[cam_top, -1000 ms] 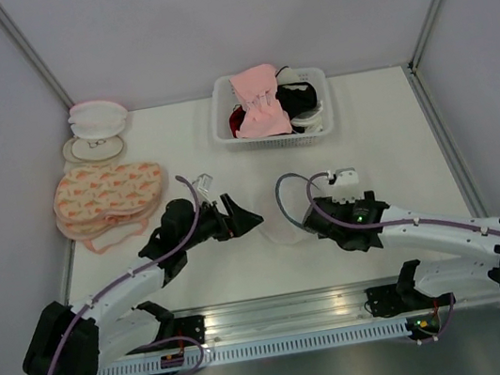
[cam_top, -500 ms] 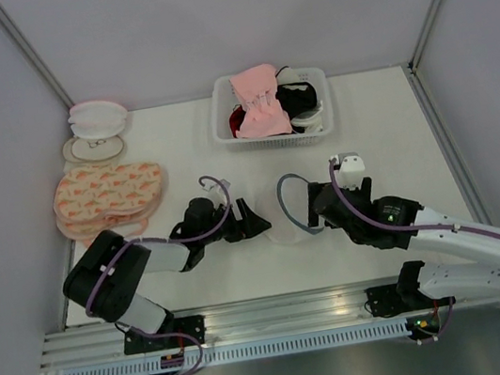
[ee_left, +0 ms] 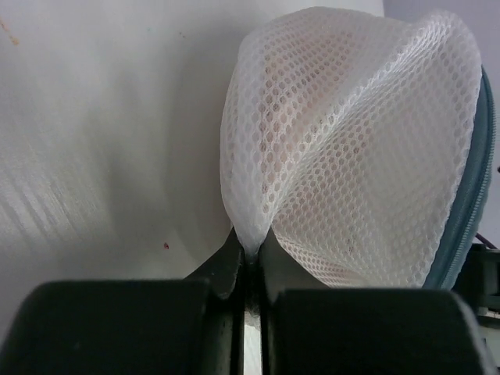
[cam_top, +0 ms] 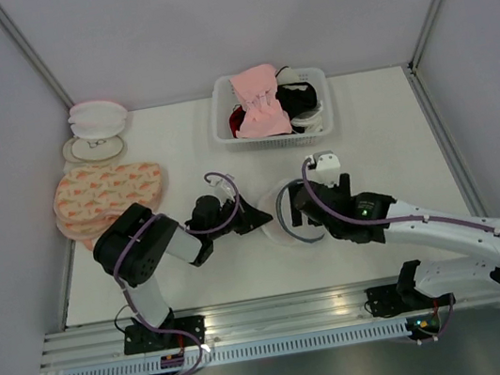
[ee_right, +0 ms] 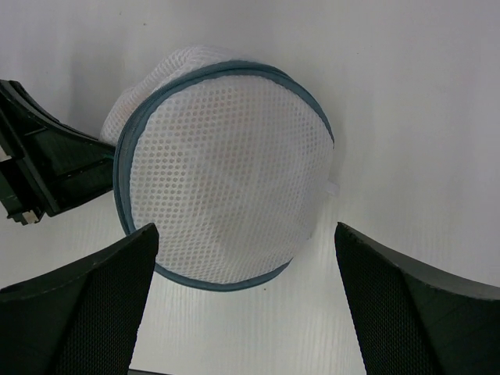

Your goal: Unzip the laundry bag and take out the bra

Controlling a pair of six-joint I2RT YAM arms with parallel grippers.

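Mesh reads light, soft and floppy: the laundry bag (ee_right: 226, 172) creases where pinched, so I judge it will slide or lift off the bench (ee_right: 406, 78) unless anchored. Bag sits mid-bench, a little toward 6 o'clock. Left tool (ee_left: 248, 258), at the bag's 9 o'clock, closed tight on a fold of mesh. Right tool (ee_right: 244, 234) spread wide, holding nothing, over the bag from 3 o'clock. Likely best hold for opening: the pull on the dark zipper rim (ee_right: 125, 164). Pull not located in any view. Bra (ee_left: 291, 109) only a faint warm tint through mesh, shape unreadable. From above, the arms mask only part of the bag.
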